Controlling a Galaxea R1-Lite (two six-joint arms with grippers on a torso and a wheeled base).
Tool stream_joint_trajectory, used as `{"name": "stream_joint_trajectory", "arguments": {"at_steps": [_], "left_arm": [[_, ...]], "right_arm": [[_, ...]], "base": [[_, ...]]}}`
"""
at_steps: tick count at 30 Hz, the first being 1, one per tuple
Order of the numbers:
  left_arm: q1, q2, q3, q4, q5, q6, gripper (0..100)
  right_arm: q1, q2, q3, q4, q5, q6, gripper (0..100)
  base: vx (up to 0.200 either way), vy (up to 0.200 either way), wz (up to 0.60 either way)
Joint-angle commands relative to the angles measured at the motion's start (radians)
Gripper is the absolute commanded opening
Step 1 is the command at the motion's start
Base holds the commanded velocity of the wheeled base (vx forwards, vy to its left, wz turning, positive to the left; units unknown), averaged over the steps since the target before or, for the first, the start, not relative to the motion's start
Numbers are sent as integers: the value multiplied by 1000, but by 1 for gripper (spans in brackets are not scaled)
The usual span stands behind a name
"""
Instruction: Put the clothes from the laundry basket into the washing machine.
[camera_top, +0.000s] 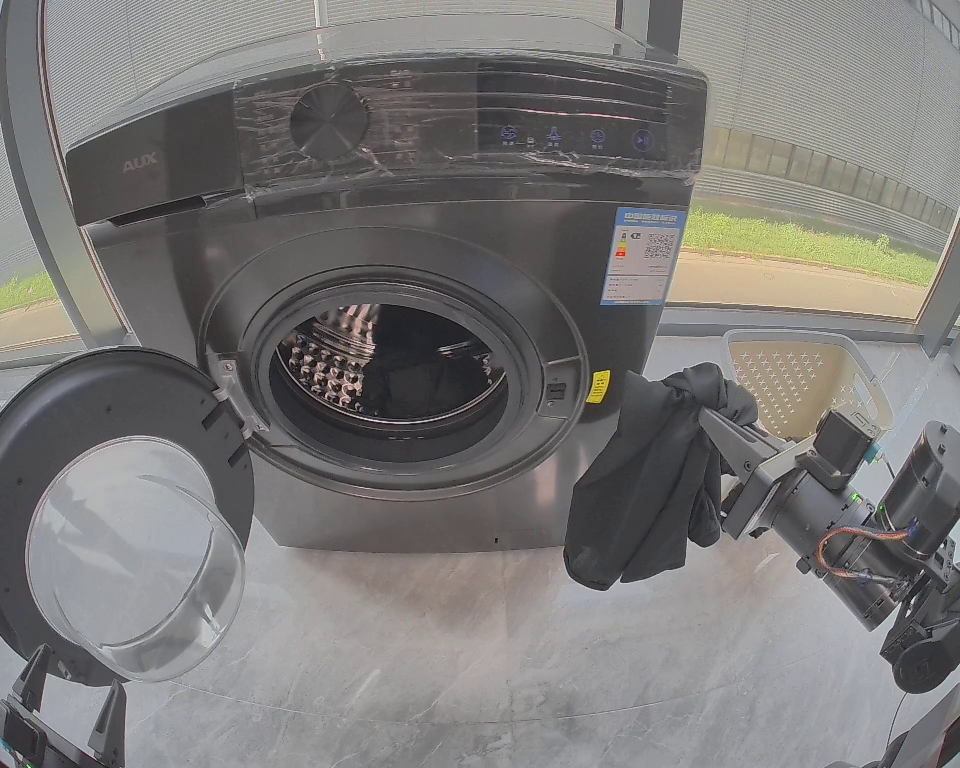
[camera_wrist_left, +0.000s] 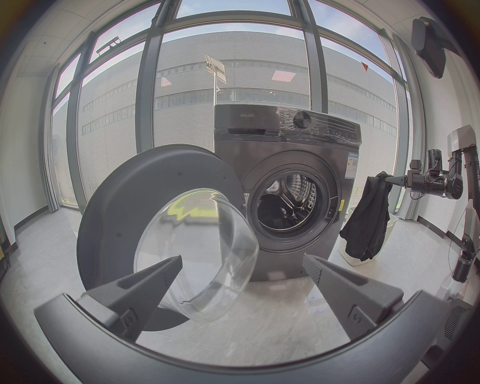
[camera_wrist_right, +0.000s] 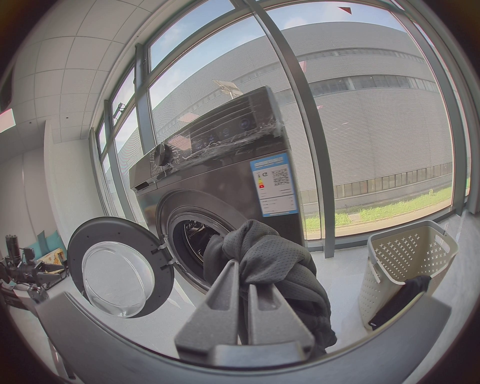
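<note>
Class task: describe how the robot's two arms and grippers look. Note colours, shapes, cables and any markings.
The right arm is grey metal cylinders with black joint housings, a looped orange cable and a small green light. The right gripper has two dark grey wedge-shaped fingers. The left gripper has matching tapered fingers, each with a round hole near its base.

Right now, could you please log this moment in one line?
right gripper: shut on dark garment | washer door: open | left gripper: open, empty | laundry basket: upright
</note>
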Motion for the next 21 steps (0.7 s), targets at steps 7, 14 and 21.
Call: {"name": "stream_joint_trajectory", "arguments": {"at_steps": [7, 14, 21], "left_arm": [[1, -17, 13, 0, 0, 0, 100], [1, -17, 15, 0, 0, 0, 100], [1, -17, 15, 0, 0, 0, 100]], "right_arm": [[7, 3, 2, 0, -1, 3, 0], [7, 3, 2, 0, -1, 3, 0], [7, 3, 2, 2, 0, 3, 0]], "base": [[0, 0, 0], [-57, 0, 0], [-114, 0, 0]]}}
